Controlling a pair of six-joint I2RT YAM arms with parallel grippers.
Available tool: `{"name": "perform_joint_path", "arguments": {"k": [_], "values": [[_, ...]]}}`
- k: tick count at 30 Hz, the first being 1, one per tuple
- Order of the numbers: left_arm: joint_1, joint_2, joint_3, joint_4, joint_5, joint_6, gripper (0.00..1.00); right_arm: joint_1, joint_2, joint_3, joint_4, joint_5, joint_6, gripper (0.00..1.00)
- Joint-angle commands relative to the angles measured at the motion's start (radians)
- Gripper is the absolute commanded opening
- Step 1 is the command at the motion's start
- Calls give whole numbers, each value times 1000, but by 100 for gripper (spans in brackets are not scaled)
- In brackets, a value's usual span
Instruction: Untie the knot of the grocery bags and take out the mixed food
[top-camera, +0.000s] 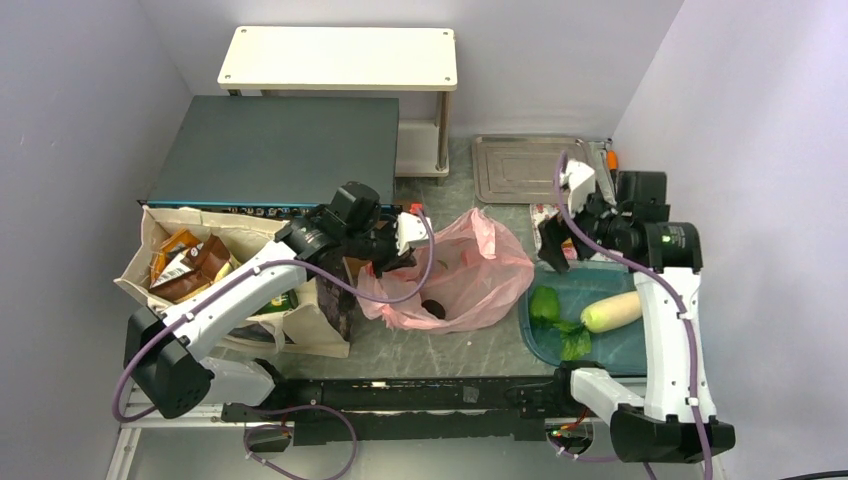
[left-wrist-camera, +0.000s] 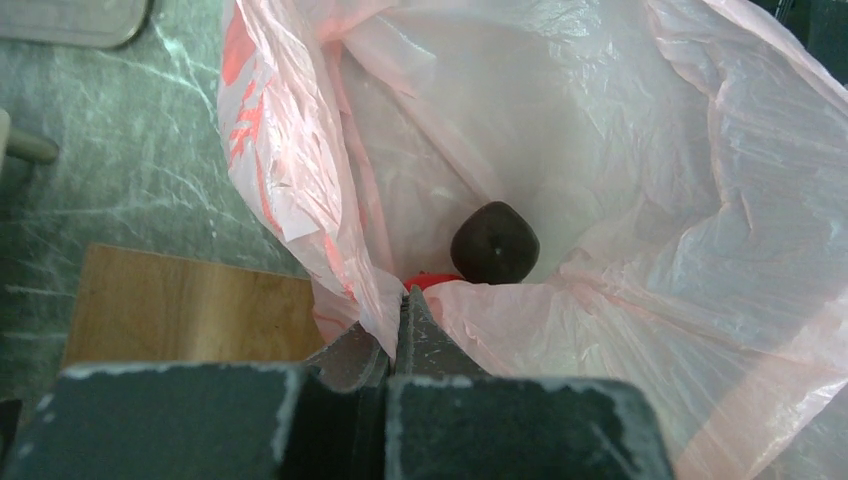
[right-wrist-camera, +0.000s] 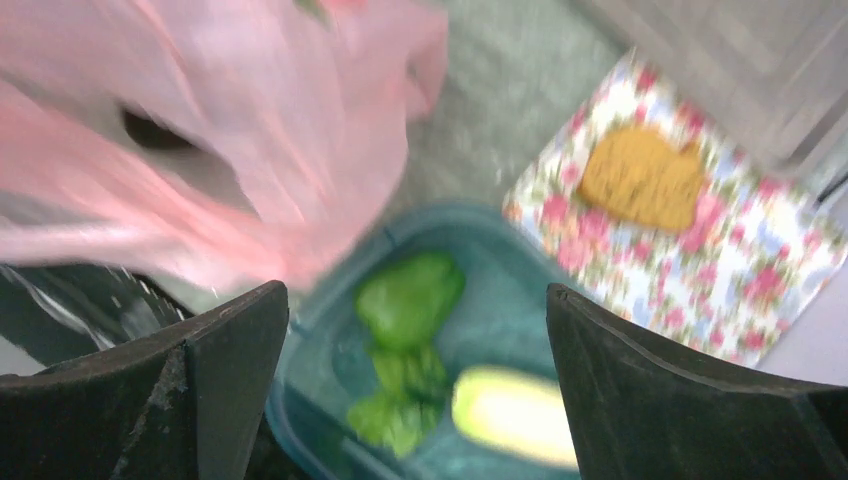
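The thin pink plastic bag (top-camera: 460, 275) lies open mid-table, and no knot shows. My left gripper (top-camera: 385, 262) is shut on the bag's left rim. Inside the bag sit a dark round fruit (left-wrist-camera: 494, 242) and a bit of something red (left-wrist-camera: 432, 280). The beige tote (top-camera: 310, 330) stands at the left with chip bags (top-camera: 185, 265) in it. My right gripper (right-wrist-camera: 418, 330) hangs open and empty above the teal tray (top-camera: 610, 350), right of the bag. The tray holds a green pepper (right-wrist-camera: 410, 295), leafy greens (right-wrist-camera: 400, 400) and a white radish (right-wrist-camera: 510, 410).
A floral sheet (right-wrist-camera: 740, 270) with a brown bread slice (right-wrist-camera: 640, 180) lies behind the teal tray. A metal tray (top-camera: 530, 168) is at the back right. A dark box (top-camera: 275, 150) and a white stand (top-camera: 340, 58) fill the back left. A wooden board (left-wrist-camera: 190, 305) lies beside the bag.
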Motion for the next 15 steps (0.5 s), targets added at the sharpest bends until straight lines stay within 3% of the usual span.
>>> {"name": "perform_joint_path", "arguments": {"k": [1, 5, 10, 15], "values": [[-47, -62, 37, 14, -31, 92, 0, -4, 62, 225, 80, -267, 145, 100], [-105, -91, 29, 57, -113, 169, 0, 40, 123, 332, 163, -413, 239, 100], [-153, -78, 48, 80, -182, 223, 0, 374, 170, 324, 160, -270, 208, 100], [-188, -95, 19, 131, -291, 233, 0, 550, 128, 176, 158, -187, 152, 100]]}}
